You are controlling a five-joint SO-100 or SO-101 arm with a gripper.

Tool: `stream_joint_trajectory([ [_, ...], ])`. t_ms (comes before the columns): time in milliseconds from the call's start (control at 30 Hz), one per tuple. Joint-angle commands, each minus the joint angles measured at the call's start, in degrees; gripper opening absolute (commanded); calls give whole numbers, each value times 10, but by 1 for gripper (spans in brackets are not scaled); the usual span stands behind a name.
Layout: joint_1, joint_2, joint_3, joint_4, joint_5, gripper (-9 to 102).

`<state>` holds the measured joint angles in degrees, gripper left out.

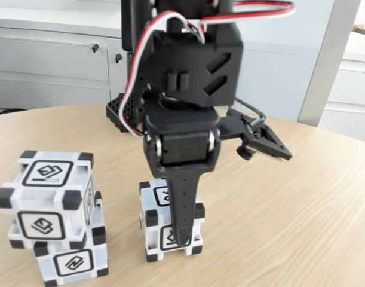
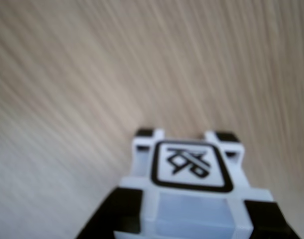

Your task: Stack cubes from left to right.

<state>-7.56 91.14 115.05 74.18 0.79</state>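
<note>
On my fixed feed two cubes already sit as a stack [image 1: 51, 221] at the left of the bench [image 1: 290, 203], the top one skewed on the lower — so I judge the lone cube [image 1: 170, 221] in the middle is the one left to lift onto it. My end effector [image 1: 181, 230] comes down over that cube's front, one black finger [image 1: 183, 203] lying across its faces, with the wrist camera on its mount sticking out to the right — jaws spread, pinching nothing. In the wrist view the cube [image 2: 191, 189] sits close under the camera.
</note>
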Motion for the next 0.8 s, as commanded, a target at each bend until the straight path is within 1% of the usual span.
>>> stream_joint_trajectory([
  [0, 5, 54, -11, 2, 2, 0],
  [300, 4, 237, -11, 3, -17, 0],
  [467, 8, 281, -11, 4, -56, 0],
  [767, 8, 345, -11, 4, -80, 0],
])
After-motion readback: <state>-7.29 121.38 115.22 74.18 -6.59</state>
